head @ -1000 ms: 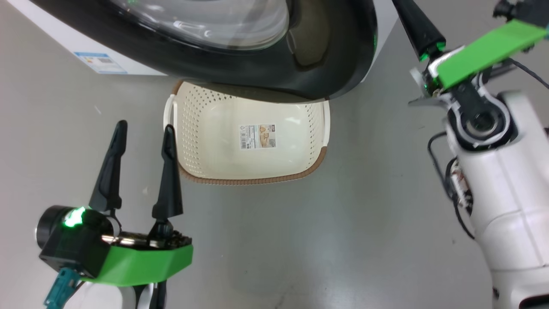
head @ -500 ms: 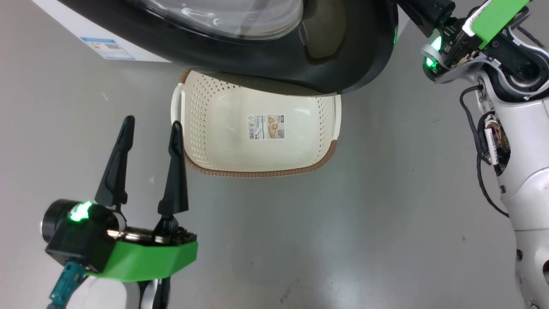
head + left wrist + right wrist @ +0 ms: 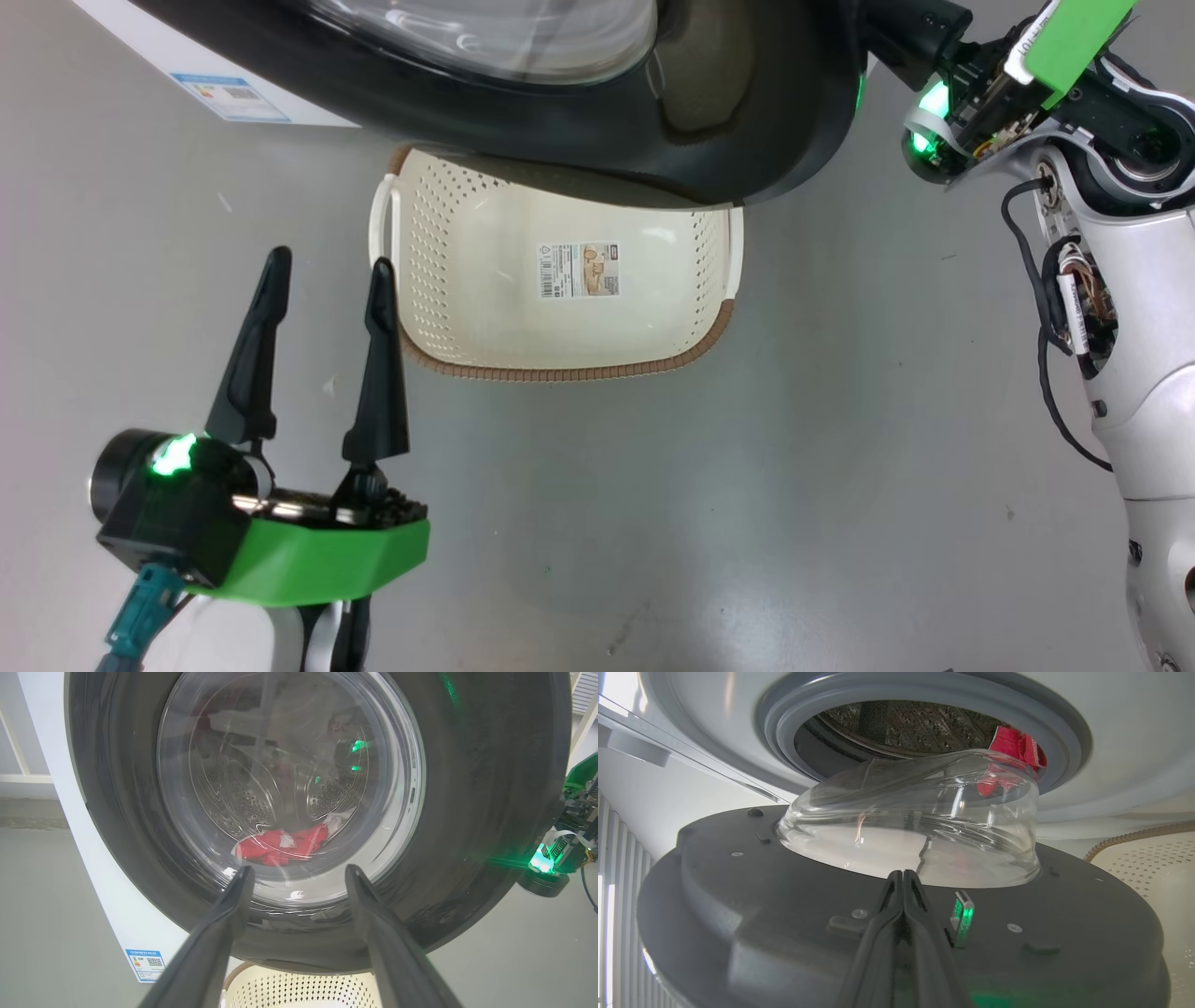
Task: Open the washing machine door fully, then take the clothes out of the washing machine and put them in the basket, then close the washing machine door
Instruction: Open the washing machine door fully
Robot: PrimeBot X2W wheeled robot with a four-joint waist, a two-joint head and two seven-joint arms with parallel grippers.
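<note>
Door (image 3: 523, 140) of the washing machine (image 3: 1111, 742): glossy black rim and bulging glass bowl. It stood partly open, swung out over the cream basket (image 3: 560, 371), which sat on the floor beneath it.

Right gripper (image 3: 902, 877): fingers pressed together, holding nothing. The tips were at the door's inner face, just below the glass bowl and just beside the latch hook (image 3: 964, 912). Contact could not be told.

Left gripper (image 3: 327, 263): fingers spread wide, empty. It hovered well above the basket's level, facing the door's outer face.

Clothes (image 3: 280, 842): red with white, lying at the bottom of the steel drum (image 3: 901, 723).

Governing relation: the door's inner face lay directly ahead of the right fingertips, with the latch edge on that arm's side. The right arm was therefore judged nearer and better placed to push the door fully open.
</note>
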